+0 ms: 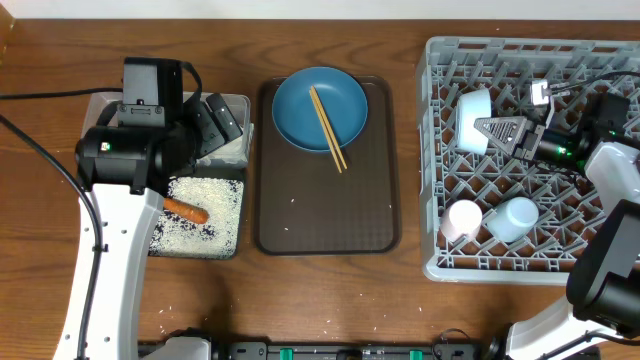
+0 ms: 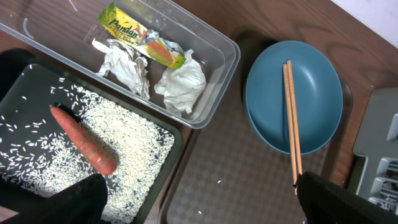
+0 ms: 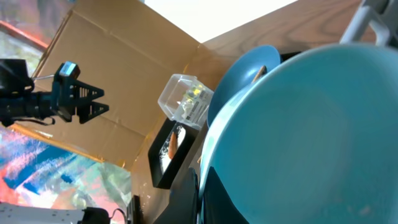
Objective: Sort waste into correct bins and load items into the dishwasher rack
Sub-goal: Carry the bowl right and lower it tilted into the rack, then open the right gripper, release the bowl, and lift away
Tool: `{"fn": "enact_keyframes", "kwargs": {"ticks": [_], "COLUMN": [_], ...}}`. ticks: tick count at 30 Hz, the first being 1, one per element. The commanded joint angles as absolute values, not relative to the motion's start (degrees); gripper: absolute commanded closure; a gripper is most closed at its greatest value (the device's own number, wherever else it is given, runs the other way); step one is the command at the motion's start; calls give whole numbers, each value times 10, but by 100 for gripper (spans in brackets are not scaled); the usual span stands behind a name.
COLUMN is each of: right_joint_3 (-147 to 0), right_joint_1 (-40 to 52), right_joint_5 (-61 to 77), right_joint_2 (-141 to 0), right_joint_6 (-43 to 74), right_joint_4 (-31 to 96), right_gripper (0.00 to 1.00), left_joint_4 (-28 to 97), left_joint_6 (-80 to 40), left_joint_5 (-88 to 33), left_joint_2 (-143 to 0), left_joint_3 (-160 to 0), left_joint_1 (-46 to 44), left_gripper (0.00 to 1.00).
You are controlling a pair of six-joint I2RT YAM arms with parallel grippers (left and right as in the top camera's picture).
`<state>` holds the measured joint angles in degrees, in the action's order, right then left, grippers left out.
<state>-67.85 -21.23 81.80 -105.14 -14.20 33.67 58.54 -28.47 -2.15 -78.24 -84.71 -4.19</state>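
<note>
My left gripper [image 1: 215,125] [image 2: 199,214] hangs open and holds nothing, above the seam between the bins and the brown tray. The clear tub [image 2: 219,74] holds crumpled white paper [image 2: 183,84], silver foil [image 2: 124,65] and a yellow-green wrapper [image 2: 140,37]. An orange carrot [image 2: 84,140] [image 1: 186,210] lies on white rice [image 2: 134,146] in the black tray [image 2: 179,146]. The blue plate [image 1: 300,120] carries the chopsticks [image 1: 328,130]. Over the grey rack [image 1: 440,262], my right gripper [image 1: 498,130] [image 3: 200,193] is shut on the rim of the white bowl [image 1: 472,120], blue-green inside [image 3: 311,137].
A pinkish-white cup [image 1: 462,218] and a light blue cup [image 1: 515,218] lie in the rack's front row. The brown serving tray [image 1: 330,215] sits in the middle with a few stray rice grains on it. The left arm's white link runs down the table's left side.
</note>
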Motion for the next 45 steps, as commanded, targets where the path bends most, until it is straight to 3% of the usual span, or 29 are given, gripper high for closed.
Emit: {"fn": "enact_keyframes", "kwargs": {"ticks": [1,7,17,18,19,23,28,38,45], "right_joint_3": [-660,-660,-660,-660,-661,-669,-690,-757,-765], "right_joint_1": [-229,-283,-359,-364,-367,-371,-371,-363,-283], "right_joint_5": [700,602,602,602,602,602,590,446,373], "right_joint_2": [-1058,-1058,-1057,-1057,-1057,-1057,-1045,-926,-817], "right_joint_6": [-151,-150,-137,-136,-130,-109,-95,-60,-63], "right_joint_4": [356,410,449,452,453,453,461,509,501], "right_gripper": [99,99,95,76,68,42,21,19,16], "left_joint_4": [587,587,587,587,587,587,587,587,587], "left_joint_6": [-281,-281,-281,-281,-281,-281,-281,-281,-281], "left_joint_5": [-12,-12,-12,-12,-12,-12,-12,-12,-12], "left_joint_2": [-783,-783,-783,-783,-783,-783,-783,-783,-783], "left_joint_3": [-845,-845,-845,-845,-845,-845,-845,-845,-845], "left_joint_1": [-39,-39,-39,-39,-39,-39,-39,-39,-39], "left_gripper": [1,1,1,1,1,1,1,1,1]}}
